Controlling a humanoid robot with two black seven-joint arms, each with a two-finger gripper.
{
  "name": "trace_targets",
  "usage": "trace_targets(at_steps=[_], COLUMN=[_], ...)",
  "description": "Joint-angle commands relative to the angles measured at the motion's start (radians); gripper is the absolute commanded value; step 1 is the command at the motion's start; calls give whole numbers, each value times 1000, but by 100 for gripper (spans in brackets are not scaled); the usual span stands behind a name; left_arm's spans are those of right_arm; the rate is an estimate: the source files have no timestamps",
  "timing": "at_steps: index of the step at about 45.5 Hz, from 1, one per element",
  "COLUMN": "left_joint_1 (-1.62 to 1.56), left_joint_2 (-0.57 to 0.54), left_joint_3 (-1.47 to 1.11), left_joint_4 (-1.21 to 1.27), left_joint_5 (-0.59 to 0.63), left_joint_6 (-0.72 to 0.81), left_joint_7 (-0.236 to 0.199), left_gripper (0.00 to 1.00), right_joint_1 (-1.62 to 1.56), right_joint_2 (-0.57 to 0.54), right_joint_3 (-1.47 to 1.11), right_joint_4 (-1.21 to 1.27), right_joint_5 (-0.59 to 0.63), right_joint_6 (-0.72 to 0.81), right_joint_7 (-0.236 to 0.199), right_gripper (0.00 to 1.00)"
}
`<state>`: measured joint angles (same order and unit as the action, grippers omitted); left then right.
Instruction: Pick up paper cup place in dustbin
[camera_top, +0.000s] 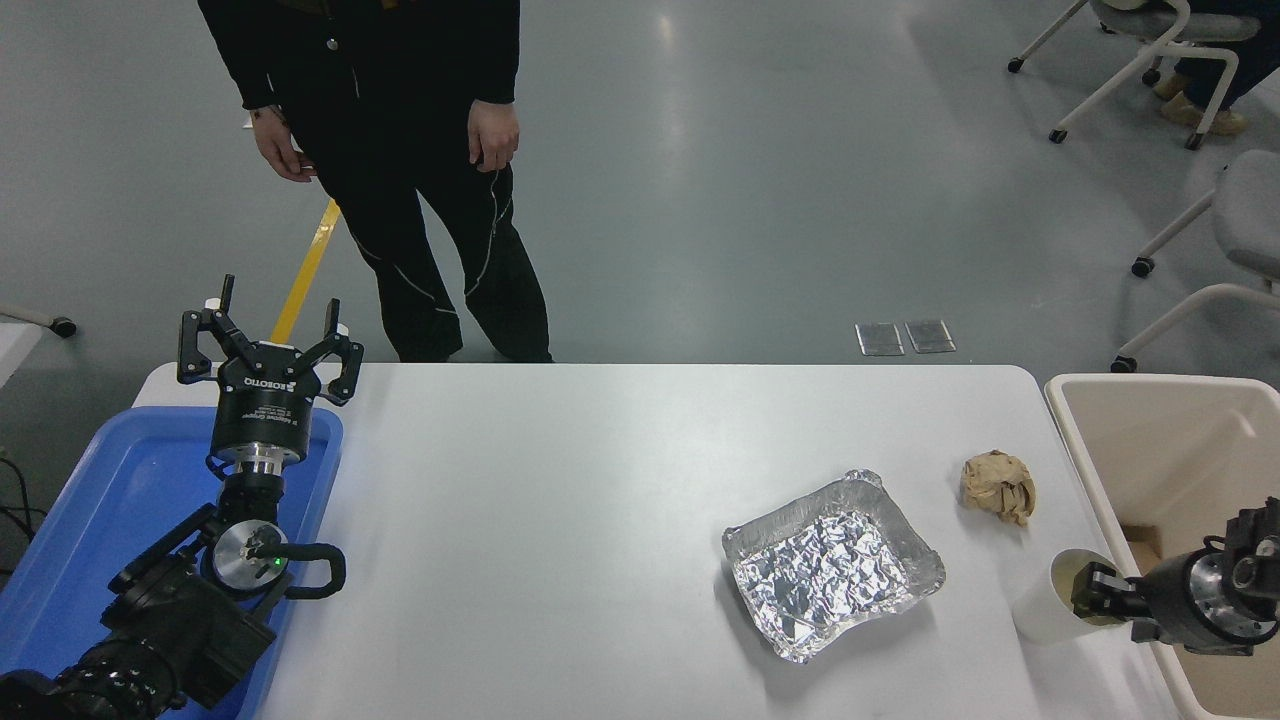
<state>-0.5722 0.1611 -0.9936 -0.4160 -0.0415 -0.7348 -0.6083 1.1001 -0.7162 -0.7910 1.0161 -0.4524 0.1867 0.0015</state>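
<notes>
from my seat at the controls i saw the cup (1045, 610) standing upright near the table's (560, 520) right edge, just beside the bin's (1085, 460) near-left rim, its mouth tipped a little toward the camera. my right gripper (1092, 594) came in from the right edge over the bin's rim, pointing nearly straight down, with its tip down inside the cup's mouth. one finger (1098, 582) sat within the cup against the cream inside; the other finger i could not make out, so i could not tell whether the claw was pinched on the wall or just resting there. the cup's base sat on the table. the bin stood off the table's right side, much larger than the cup, with something brownish lying on its floor by the gripper's body. a paper ball (998, 486) lay on the table beyond the cup, apart from it and near the bin's rim. left of the cup and the ball sat a foil tray (832, 563), crinkled, apart from both. my left arm was parked at the lower left above a blue tray (100, 510), its gripper (272, 335) pointing away from me with the fingers spread wide and holding nothing. a person (400, 150) in dark clothes stood at the far side of the table, hands hanging by the thighs.
</notes>
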Motion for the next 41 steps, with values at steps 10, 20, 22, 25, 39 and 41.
trace_targets(at_steps=[10, 20, 22, 25, 39, 41], left_joint_1=[-1, -1, -1, -1, 0, -1], left_joint_2=[0, 0, 0, 0, 0, 0], left_joint_3=[0, 0, 1, 0, 0, 0], left_joint_4=[-1, -1, -1, -1, -1, -1], left_joint_5=[0, 0, 0, 0, 0, 2], left_joint_6=[0, 0, 0, 0, 0, 0], left_joint_7=[1, 1, 1, 1, 1, 1], left_gripper=[99, 99, 99, 99, 99, 99], right_joint_1=[14, 185, 243, 374, 1044, 1127], right_joint_2=[-32, -141, -163, -187, -186, -166], right_joint_3=[9, 1, -8, -59, -411, -454], right_joint_4=[-10, 125, 168, 251, 525, 556], right_joint_5=[-3, -67, -92, -115, -124, -124], right_joint_6=[2, 79, 109, 163, 424, 457], right_joint_7=[0, 2, 2, 3, 104, 107], right_gripper=[0, 0, 0, 0, 0, 0])
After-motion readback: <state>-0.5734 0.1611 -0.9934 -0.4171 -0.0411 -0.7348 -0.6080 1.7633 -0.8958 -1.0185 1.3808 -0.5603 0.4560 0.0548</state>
